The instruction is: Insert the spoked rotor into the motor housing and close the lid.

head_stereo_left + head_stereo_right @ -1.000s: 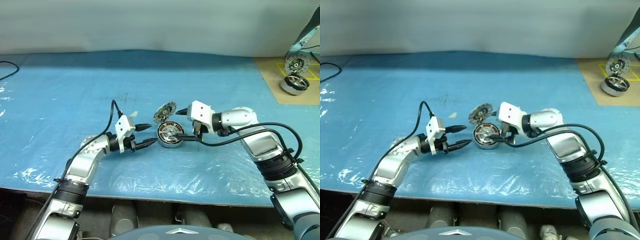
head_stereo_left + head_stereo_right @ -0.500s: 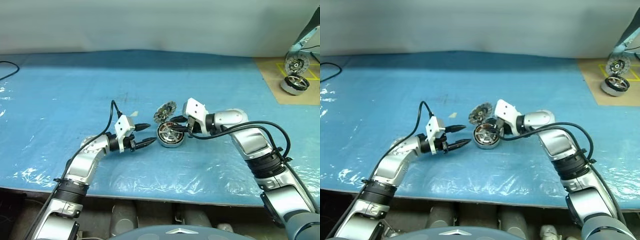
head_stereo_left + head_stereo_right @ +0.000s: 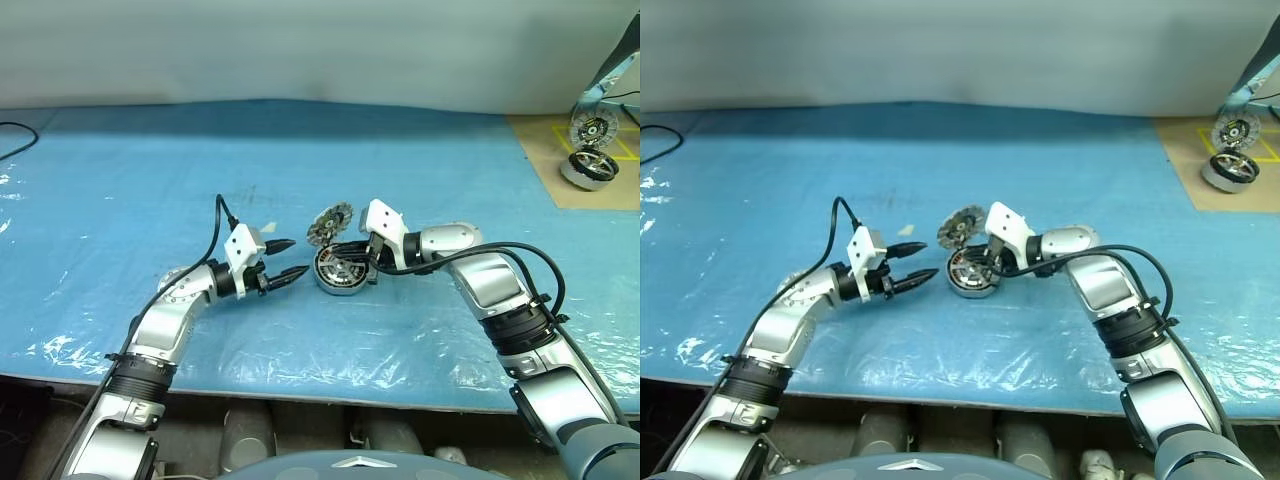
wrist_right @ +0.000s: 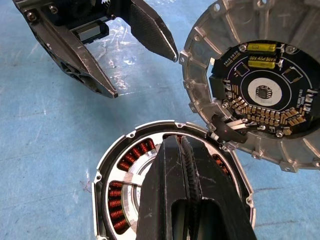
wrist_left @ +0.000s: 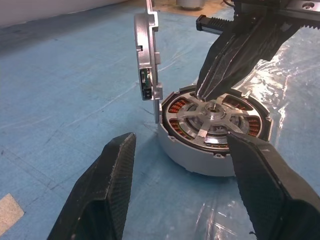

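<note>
The motor housing (image 3: 340, 272) stands on the blue table, copper windings showing around its ring (image 5: 176, 106). Inside it lies the spoked rotor (image 5: 220, 111), flat around the central hub. The lid (image 3: 330, 222) stands upright on edge at the housing's far side, its circuit board (image 4: 262, 90) facing the housing. My right gripper (image 3: 343, 262) is shut, and its joined fingertips (image 5: 207, 90) rest on the rotor beside the hub. My left gripper (image 3: 298, 257) is open and level, just left of the housing, holding nothing.
A similar opened motor sits on a brown board at the far right. A black cable (image 3: 12, 140) lies at the far left edge. A small pale scrap (image 3: 266, 227) lies by the left gripper. Wrinkled plastic sheet covers the table's front.
My right gripper has shut and come down and left, from straddling the housing to resting its tips on the rotor. The left gripper has moved slightly toward the back.
</note>
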